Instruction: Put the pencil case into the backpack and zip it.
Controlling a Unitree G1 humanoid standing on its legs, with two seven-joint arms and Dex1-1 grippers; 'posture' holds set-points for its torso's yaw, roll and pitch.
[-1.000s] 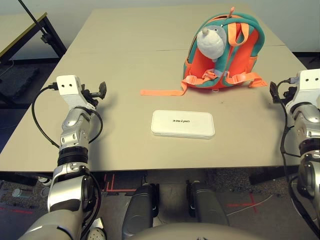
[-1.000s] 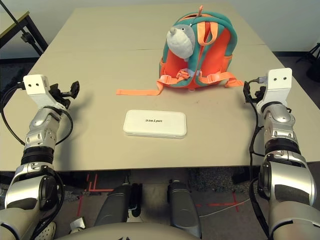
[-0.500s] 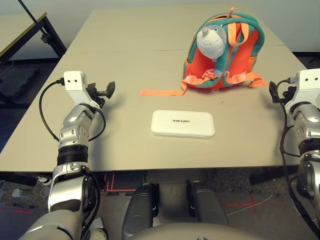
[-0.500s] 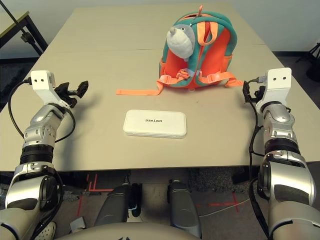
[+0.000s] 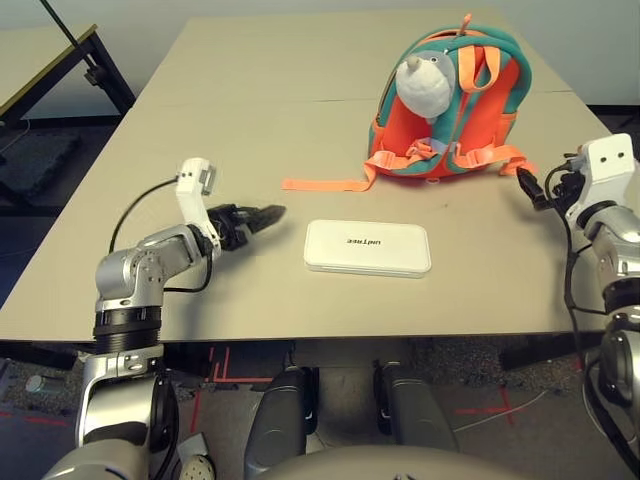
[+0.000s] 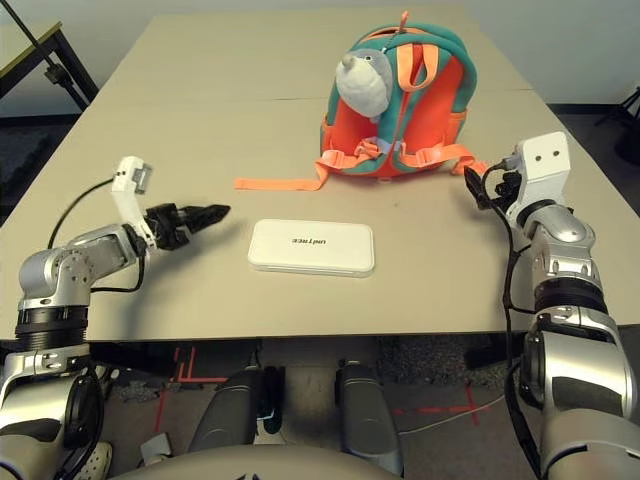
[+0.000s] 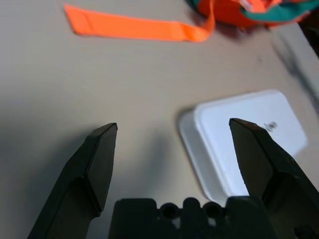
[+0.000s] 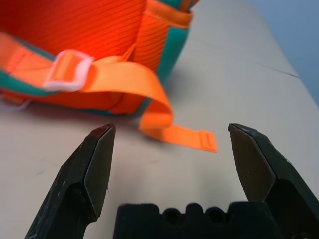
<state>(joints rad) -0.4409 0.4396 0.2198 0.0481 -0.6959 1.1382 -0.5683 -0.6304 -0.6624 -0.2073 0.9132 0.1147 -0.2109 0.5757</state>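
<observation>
The flat white pencil case point(image 5: 367, 247) lies in the middle of the table with small dark lettering on top. Behind it to the right stands the orange and teal backpack point(image 5: 470, 110), a grey-white plush animal point(image 5: 424, 85) on its front. My left gripper point(image 5: 268, 214) is open and low over the table, pointing at the case's left end from a short gap away; the case point(image 7: 249, 139) shows ahead of its fingers. My right gripper point(image 5: 527, 184) is open beside the backpack's right lower corner, facing an orange strap point(image 8: 149, 94).
A loose orange strap point(image 5: 320, 184) runs left from the backpack across the table, beyond my left gripper. A seam crosses the table point(image 5: 250, 100) behind the backpack's base. A dark frame point(image 5: 60, 60) stands off the table's far left.
My left arm swung inward and down, bringing its gripper from the table's left side toward the pencil case. My right gripper shifted slightly toward the backpack. Case and backpack stayed put.
</observation>
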